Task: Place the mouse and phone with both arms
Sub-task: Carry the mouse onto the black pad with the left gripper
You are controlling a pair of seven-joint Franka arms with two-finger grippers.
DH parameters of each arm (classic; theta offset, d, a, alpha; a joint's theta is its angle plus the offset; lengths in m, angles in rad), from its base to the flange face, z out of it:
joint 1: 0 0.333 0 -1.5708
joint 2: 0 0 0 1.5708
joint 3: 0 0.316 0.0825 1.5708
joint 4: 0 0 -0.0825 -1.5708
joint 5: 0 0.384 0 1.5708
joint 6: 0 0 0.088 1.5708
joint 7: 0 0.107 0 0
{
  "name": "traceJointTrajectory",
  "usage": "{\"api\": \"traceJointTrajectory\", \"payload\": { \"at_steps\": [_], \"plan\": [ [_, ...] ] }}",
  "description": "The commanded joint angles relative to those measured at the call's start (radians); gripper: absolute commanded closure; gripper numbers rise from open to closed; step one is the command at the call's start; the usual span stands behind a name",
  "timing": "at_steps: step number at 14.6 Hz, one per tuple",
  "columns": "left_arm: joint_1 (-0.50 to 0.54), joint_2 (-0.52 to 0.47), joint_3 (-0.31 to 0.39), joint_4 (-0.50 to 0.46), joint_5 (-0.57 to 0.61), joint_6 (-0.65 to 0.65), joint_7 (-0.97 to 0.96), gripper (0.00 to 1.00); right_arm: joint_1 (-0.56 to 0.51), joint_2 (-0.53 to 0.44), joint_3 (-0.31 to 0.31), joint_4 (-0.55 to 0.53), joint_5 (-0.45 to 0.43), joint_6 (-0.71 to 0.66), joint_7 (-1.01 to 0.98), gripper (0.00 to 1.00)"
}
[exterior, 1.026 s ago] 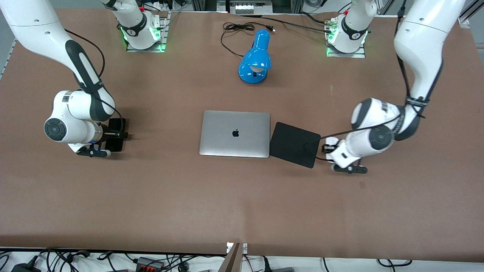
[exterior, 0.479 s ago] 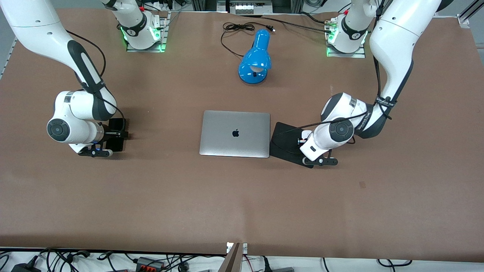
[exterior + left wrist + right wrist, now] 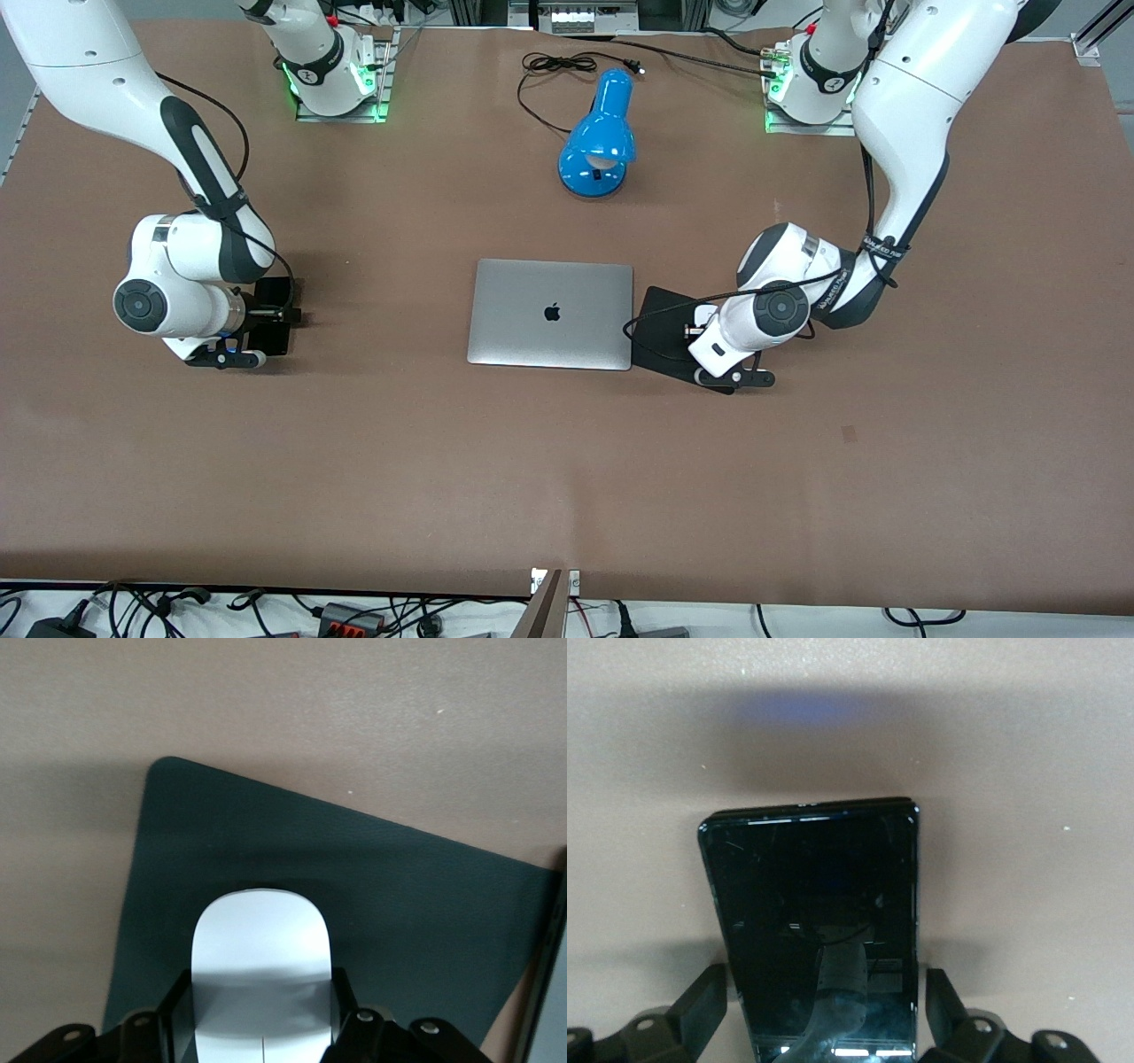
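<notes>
The right gripper (image 3: 819,997) is low over the table (image 3: 443,461), at about nine o'clock from the laptop (image 3: 551,313) and well apart from it. Its fingers (image 3: 700,1001) are spread, one on each side of the phone (image 3: 806,886), with bare table showing between each finger and the phone's edge. The phone lies flat, face up and ungripped. It may already be where it belongs or may be waiting to be lifted; I cannot tell which.

The left gripper (image 3: 260,1010) is over the mouse pad (image 3: 399,895), which sits at three o'clock from the laptop with a corner just beside the laptop's edge. Its fingers are clenched on the sides of the mouse (image 3: 261,939). The mouse casts a shadow on the pad, so it seems close to the surface, but I cannot tell whether it is resting there. By my reading the mouse's half of the job is nearly done, with only lowering and letting go left.

The table is covered in plain brown matting. The silver laptop is closed at its middle. A blue desk lamp (image 3: 601,137) lies at twelve o'clock from the laptop, and its black cord (image 3: 554,64) is looped near the arms' bases. Loose cables (image 3: 354,611) run along the table's edge at six o'clock.
</notes>
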Motion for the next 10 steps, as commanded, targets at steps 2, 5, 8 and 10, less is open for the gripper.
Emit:
{"api": "traceJointTrajectory", "payload": {
  "at_steps": [2, 5, 8, 10],
  "plan": [
    [-0.025, 0.027, 0.000, 0.032, 0.014, -0.003, -0.038, 0.39, -0.004, 0.011, 0.004, 0.004, -0.017, 0.014, -0.006, 0.42],
    [-0.029, 0.039, 0.000, 0.030, 0.023, 0.020, -0.063, 0.35, -0.005, 0.007, 0.004, 0.004, -0.017, 0.007, -0.005, 0.64],
    [-0.028, 0.041, 0.000, 0.030, 0.022, 0.026, -0.066, 0.08, -0.005, -0.006, 0.004, 0.004, -0.017, 0.004, -0.006, 0.65],
    [-0.018, 0.028, 0.000, 0.032, 0.022, 0.021, -0.066, 0.00, -0.002, -0.033, 0.007, 0.004, -0.016, -0.014, -0.006, 0.65]
  ]
}}
